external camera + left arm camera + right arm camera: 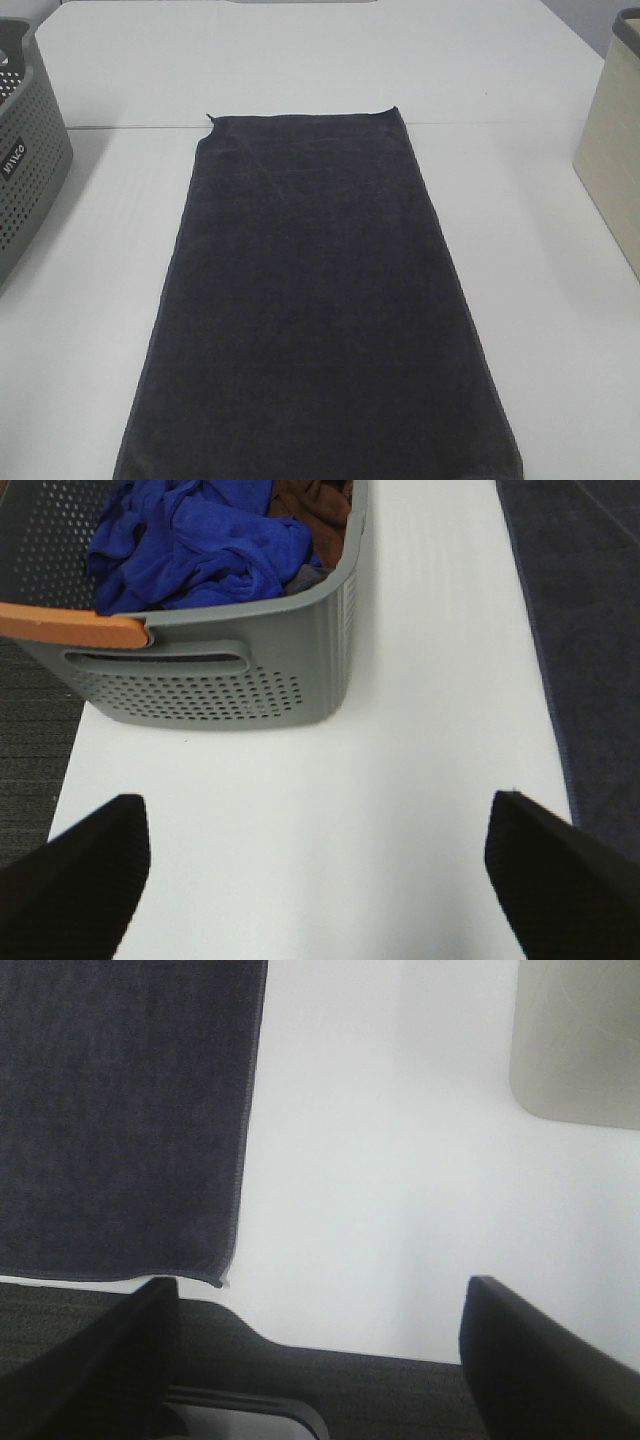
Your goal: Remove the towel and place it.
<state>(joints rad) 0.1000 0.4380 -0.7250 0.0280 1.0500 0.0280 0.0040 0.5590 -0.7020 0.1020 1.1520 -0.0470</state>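
Observation:
The towel (315,300), dark charcoal and rectangular, lies flat lengthwise down the middle of the white table, with a small tag at its far left corner. No gripper shows in the exterior high view. In the left wrist view my left gripper (320,880) stands open over bare table, with the towel's edge (590,650) off to one side and nothing between the fingers. My right gripper (315,1360) is open too, near the table's front edge beside the towel's near corner (120,1130), touching nothing.
A grey perforated basket (25,170) at the left table edge holds blue and brown cloths (200,540) and has an orange handle. A beige basket (615,150) stands at the right edge. Dark floor shows past the table's front edge (330,1370).

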